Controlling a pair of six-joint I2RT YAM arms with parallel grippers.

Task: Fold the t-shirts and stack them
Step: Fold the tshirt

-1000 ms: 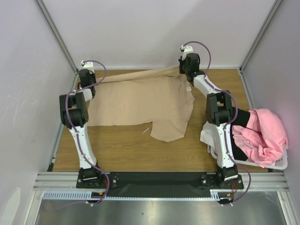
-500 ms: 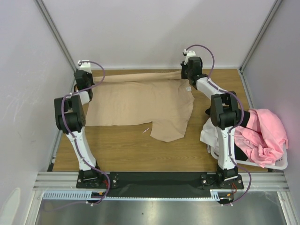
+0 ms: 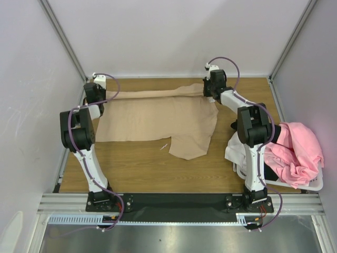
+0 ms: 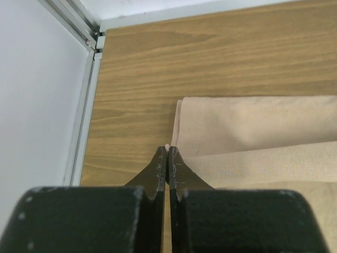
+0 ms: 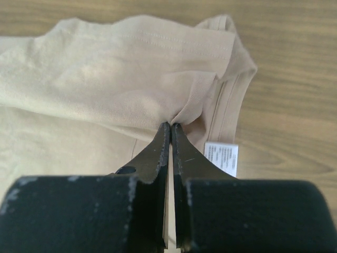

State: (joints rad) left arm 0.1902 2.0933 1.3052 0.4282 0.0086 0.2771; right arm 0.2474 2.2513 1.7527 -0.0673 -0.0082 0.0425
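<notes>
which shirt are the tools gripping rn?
The tan t-shirt spread on the table: left tool and right tool are each shut on its far edge. The pink t-shirt sits bunched in the basket at the right, untouched.

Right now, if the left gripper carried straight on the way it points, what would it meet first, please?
The left gripper would probably meet the bare wooden table first, just beside the tan t-shirt whose edge it pinches; the wall lies beyond. Depth is unclear.
</notes>
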